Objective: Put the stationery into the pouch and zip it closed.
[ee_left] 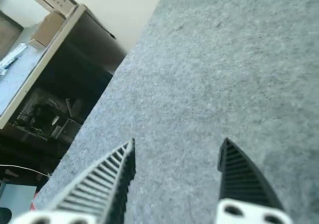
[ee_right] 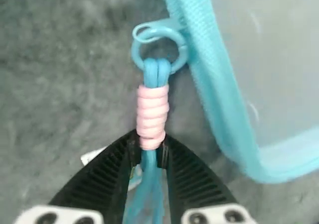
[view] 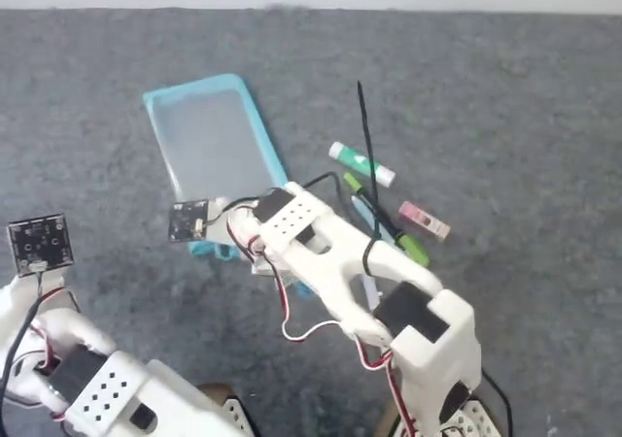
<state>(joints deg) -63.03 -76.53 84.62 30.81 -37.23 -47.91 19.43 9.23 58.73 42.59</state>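
**Current step.** The pouch point(view: 209, 146) lies flat on the grey table point(view: 505, 87), its translucent face up and its teal edge towards the arms. The stationery is still outside it. A green-and-white marker point(view: 362, 163), a dark pen with green ends point(view: 389, 228) and a pink eraser point(view: 425, 220) lie together on the table beside the pouch, partly under the right arm. Nothing can be made out inside the pouch. From this, the step in hand is judged to be handling the zip, most likely opening it before loading.

**Right arm.** The right arm reaches across to the pouch's near corner. The right end effector point(ee_right: 149, 142) is pressed together on the zip pull point(ee_right: 152, 114), a teal cord with a pink wrapped sleeve. The jaws pinch the cord just below the sleeve. The cord loops through a teal ring point(ee_right: 135, 50) fixed at the pouch's edge, and it runs straight from ring to jaws.

**Left arm.** The left arm sits at the near left of the table, well apart from the pouch. The left end effector point(ee_left: 179, 144) is spread, with only bare table surface between its jaws.

**Next move.**
- Pull along the line of the zip, not across it. A sideways pull is likely to drag the light pouch over the table.
- The pouch is unrestrained, so the left arm may be needed to pin it down.
- Whether the zip is at present open or shut cannot be told.
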